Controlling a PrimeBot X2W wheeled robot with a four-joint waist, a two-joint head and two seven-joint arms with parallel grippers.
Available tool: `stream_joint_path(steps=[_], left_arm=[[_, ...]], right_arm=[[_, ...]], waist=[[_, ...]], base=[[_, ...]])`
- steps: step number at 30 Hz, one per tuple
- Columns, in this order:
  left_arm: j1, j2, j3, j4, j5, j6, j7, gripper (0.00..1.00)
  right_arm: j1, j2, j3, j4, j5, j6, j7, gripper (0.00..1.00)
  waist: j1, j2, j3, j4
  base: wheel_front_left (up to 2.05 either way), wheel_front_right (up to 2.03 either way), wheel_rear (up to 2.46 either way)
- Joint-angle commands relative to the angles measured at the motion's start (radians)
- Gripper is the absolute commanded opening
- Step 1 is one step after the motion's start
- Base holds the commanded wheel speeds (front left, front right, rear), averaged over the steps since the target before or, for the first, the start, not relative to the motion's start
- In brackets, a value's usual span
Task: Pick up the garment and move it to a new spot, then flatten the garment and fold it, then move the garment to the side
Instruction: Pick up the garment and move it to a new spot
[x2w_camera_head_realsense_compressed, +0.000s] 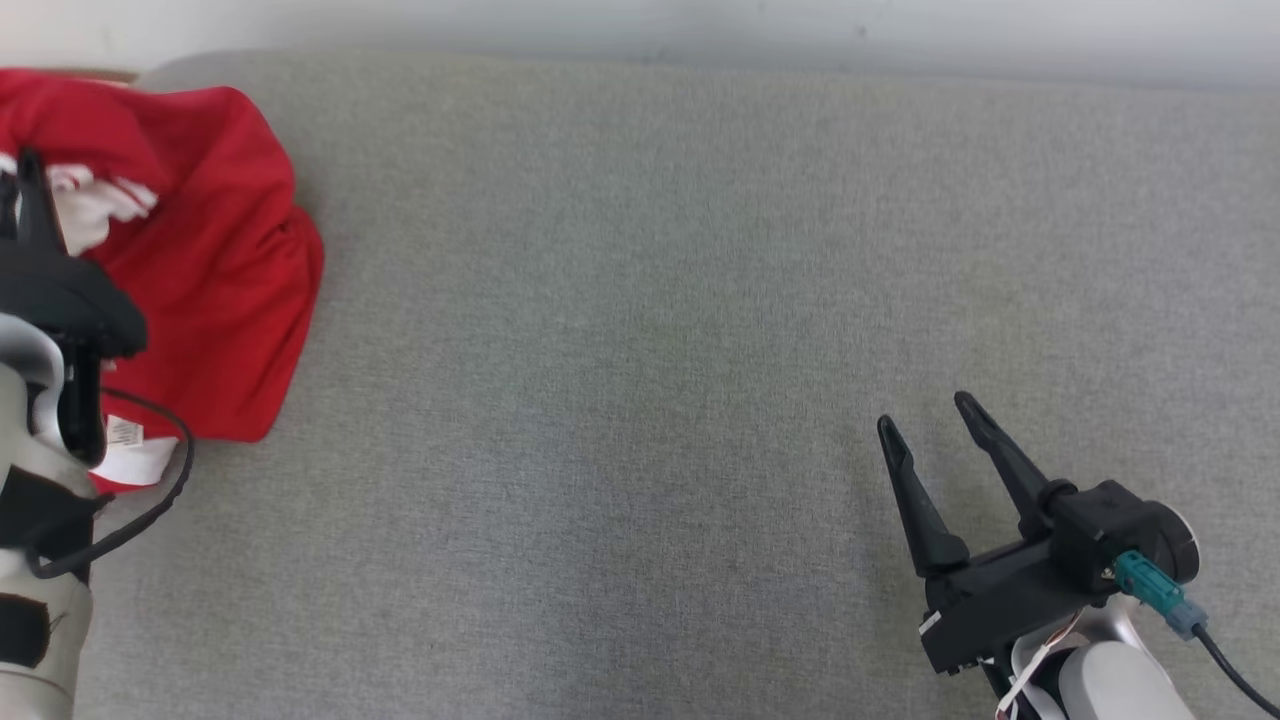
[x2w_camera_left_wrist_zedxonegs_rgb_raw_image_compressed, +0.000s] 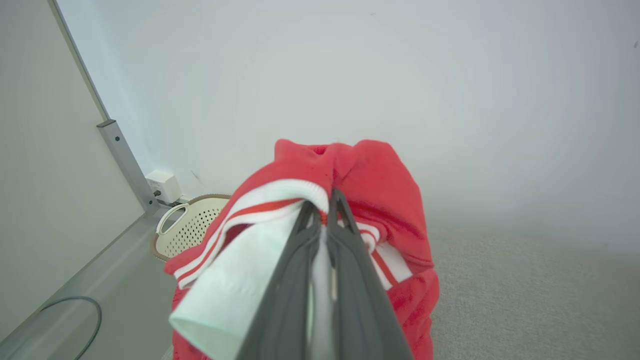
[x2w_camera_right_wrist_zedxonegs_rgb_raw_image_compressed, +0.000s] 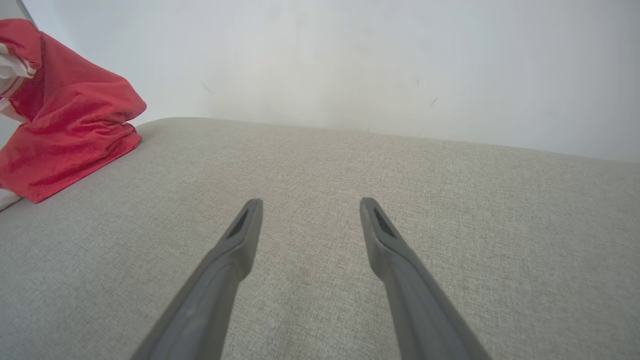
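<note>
Left fingers (x2w_camera_left_wrist_zedxonegs_rgb_raw_image_compressed: 295, 280): pressed together, pinching white striped trim of red garment (x2w_camera_head_realsense_compressed: 220, 270).
Right fingers (x2w_camera_head_realsense_compressed: 915, 500): spread, over grey fabric surface (x2w_camera_head_realsense_compressed: 640, 350), well apart from garment.

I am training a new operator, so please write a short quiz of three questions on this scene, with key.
1. True or false: the right gripper is shut on the red garment.
2. Which gripper holds the garment? A) left B) right C) neither
3. Fill in: the left wrist view shows a cream perforated ____ left of the garment.
Key: 1 false, its fingers stand apart over the grey surface. 2 A, the left gripper pinches the white trim. 3 basket.
</note>
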Motion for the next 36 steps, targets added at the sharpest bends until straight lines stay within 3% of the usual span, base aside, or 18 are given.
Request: stream_joint_path(steps=[1,10,19,22,29,32,36], left_arm=[[-0.008,0.006,-0.006,-0.010,0.006,0.003,-0.010,0.00],[0.107,-0.047,-0.068,-0.308,0.059,0.041,-0.072,0.00],[0.385,-0.156,-0.189,-0.750,0.069,0.088,0.040,0.00],[0.472,-0.190,-0.249,-0.845,0.063,0.080,0.077,0.00],[0.583,-0.245,-0.354,-0.940,0.008,0.090,0.097,0.00],[0.555,-0.254,-0.419,-0.928,-0.003,0.084,0.088,0.00],[0.514,-0.261,-0.476,-0.890,-0.005,0.082,0.095,0.00]], right_arm=[[0.015,0.003,0.001,0.004,0.006,0.000,-0.002,1.00],[0.045,0.040,-0.024,0.015,-0.001,0.000,-0.013,1.00],[0.044,0.064,-0.065,0.014,-0.012,0.000,-0.024,1.00],[0.035,0.073,-0.068,0.016,-0.013,0.000,-0.029,1.00],[0.022,0.087,-0.089,0.032,-0.016,0.000,-0.047,1.00],[0.013,0.099,-0.092,0.042,-0.013,0.000,-0.059,1.00],[0.008,0.108,-0.096,0.051,-0.011,0.000,-0.071,1.00]], waist=[[0.0000,-0.0001,-0.036,0.010],[0.0000,-0.0001,-0.120,-0.021],[0.0000,-0.0001,-0.129,-0.113],[0.0000,-0.0001,-0.125,-0.161],[0.0000,-0.0001,-0.102,-0.288],[0.0000,-0.0001,-0.083,-0.370],[0.0000,-0.0001,-0.067,-0.425]], base=[[0.00,0.00,0.00],[0.00,0.00,0.00],[0.00,0.00,0.00],[0.00,0.00,0.00],[0.00,0.00,0.00],[0.00,0.00,0.00],[0.00,0.00,0.00]])
